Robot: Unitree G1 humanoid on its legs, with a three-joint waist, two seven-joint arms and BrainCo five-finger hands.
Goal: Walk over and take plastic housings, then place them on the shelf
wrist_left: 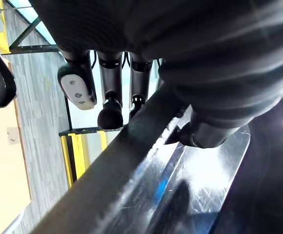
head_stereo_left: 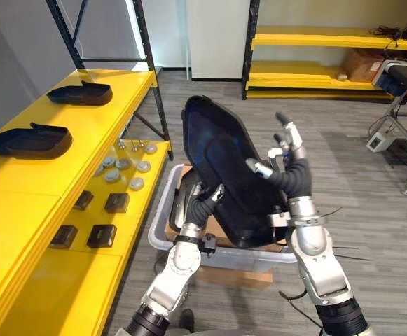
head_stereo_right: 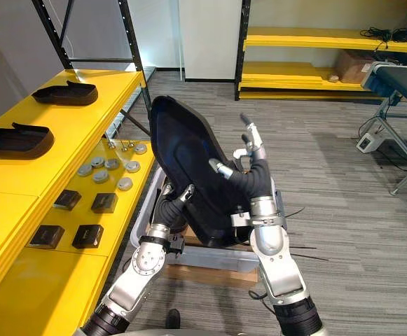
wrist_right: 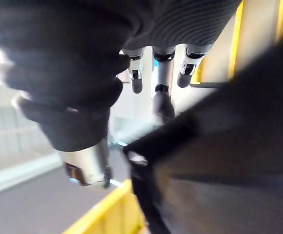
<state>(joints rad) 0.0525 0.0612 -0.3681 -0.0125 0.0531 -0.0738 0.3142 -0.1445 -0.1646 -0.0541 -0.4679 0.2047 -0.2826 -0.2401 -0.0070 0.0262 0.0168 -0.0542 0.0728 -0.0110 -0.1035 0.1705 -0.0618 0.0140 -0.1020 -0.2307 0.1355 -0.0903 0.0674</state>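
we hold the housing [head_stereo_left: 221,164] upright over the grey bin [head_stereo_left: 160,218]. our left hand [head_stereo_left: 204,201] pinches its lower rim; our right hand [head_stereo_left: 288,159] moves away from its edge with straight fingers.

Four black plastic housings [head_stereo_left: 221,168]: one upright in the middle, one in the grey bin, two on the top of the left yellow shelf [head_stereo_left: 21,210], a far housing [head_stereo_left: 80,93] and a near housing [head_stereo_left: 29,140]. On its lower level are four small black boxes [head_stereo_left: 117,203] and about seven grey discs [head_stereo_left: 112,176]. One grey bin [head_stereo_left: 158,231] sits on one cardboard box [head_stereo_left: 231,278].
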